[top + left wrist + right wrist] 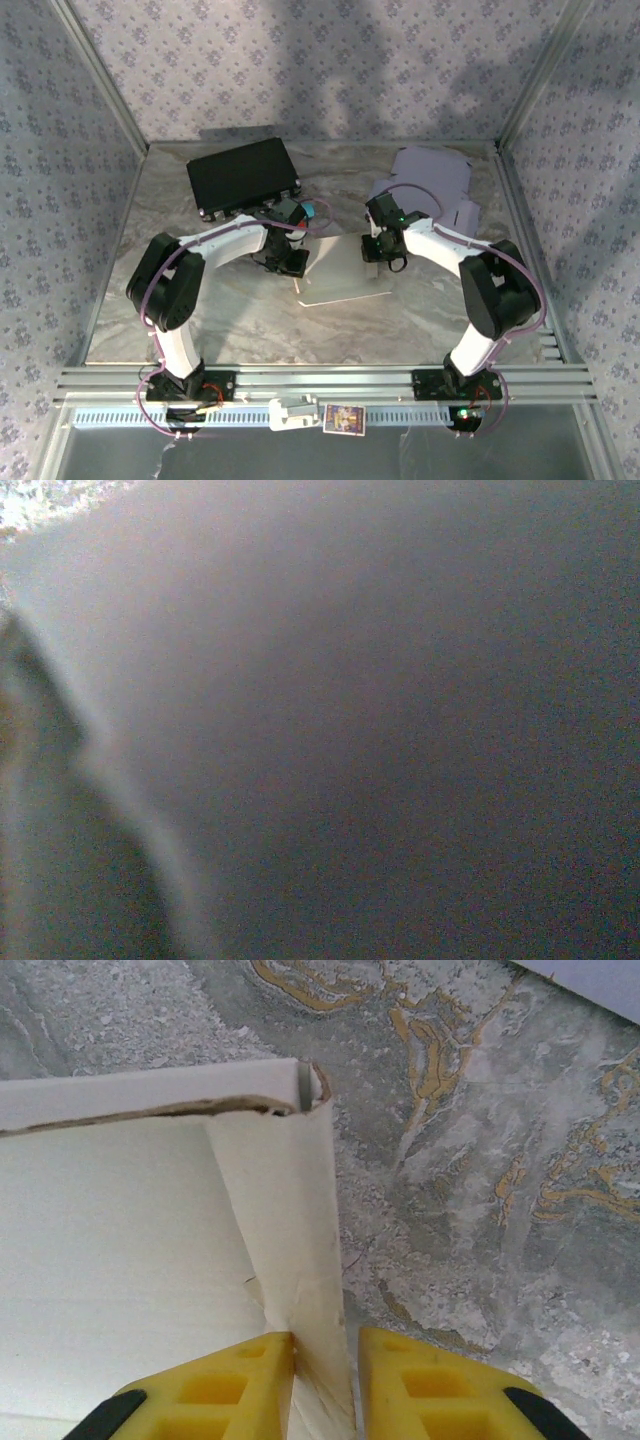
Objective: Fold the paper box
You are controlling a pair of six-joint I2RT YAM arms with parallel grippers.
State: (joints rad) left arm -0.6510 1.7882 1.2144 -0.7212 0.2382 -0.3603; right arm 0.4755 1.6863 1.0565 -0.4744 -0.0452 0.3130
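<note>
The white paper box (345, 270) lay near the middle of the desk (200, 320), partly folded, with both arms bent in over it. From above, the left gripper (290, 262) sat at the box's left edge and the right gripper (380, 248) at its far right corner. A black tray (243, 175) rested towards the desk's far left corner and a stack of flat lavender box blanks (432, 180) towards the far right, both well apart from the box. The right wrist camera gave what the overhead view could not. It showed an upright side wall of the box (290, 1210), its top rim rolled over and ragged, standing between the right gripper's (325, 1380) yellow fingertips (215, 1390). The jaws were only narrowly parted, one pad against the wall and the other just beside it. Whether they were pressing the wall could not be told. Marbled desk surface (480, 1160) lay to the right of the wall. The left wrist camera returned a grey blur from something very close to the lens, with a scrap of marbling (40, 500) in its top left corner. The left jaws were closed together, but whether any of the box was pinched between them could not be made out.
</note>
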